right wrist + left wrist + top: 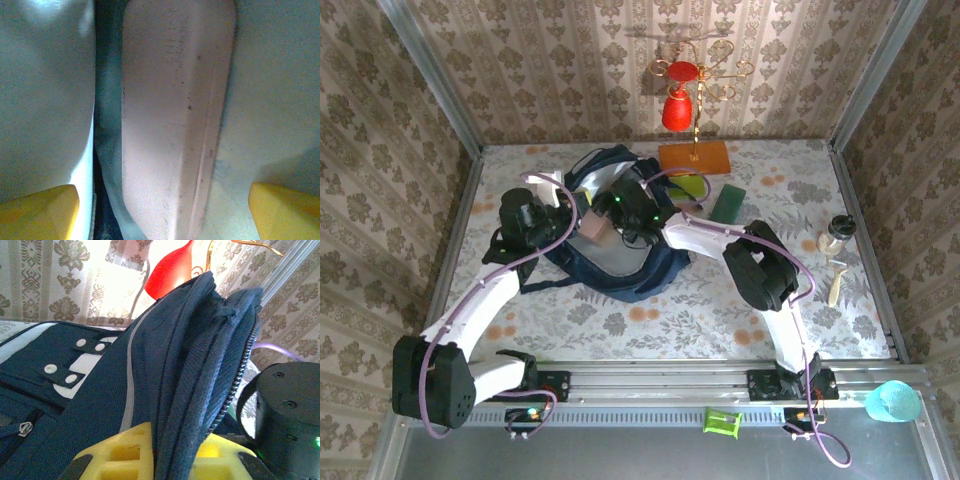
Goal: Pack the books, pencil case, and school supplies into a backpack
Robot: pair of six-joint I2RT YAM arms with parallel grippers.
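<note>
The navy backpack (620, 275) lies at the middle of the patterned surface (620, 330), with its mouth lifted. The left claw (170, 460) is pinched tight on the backpack's zip-edged rim, the fabric squeezed between its yellow fingers. At the backpack's opening the right claw (162, 210) stands wide apart and grips nothing. A pink oblong piece (175, 110) lies between its fingertips with a gap on each side and pale surfaces around it. On the right-arm side of the backpack, outside it, rest a yellow book (688, 187) and a dark green piece (728, 203). An orange slab (695, 157) sits just beyond them.
</note>
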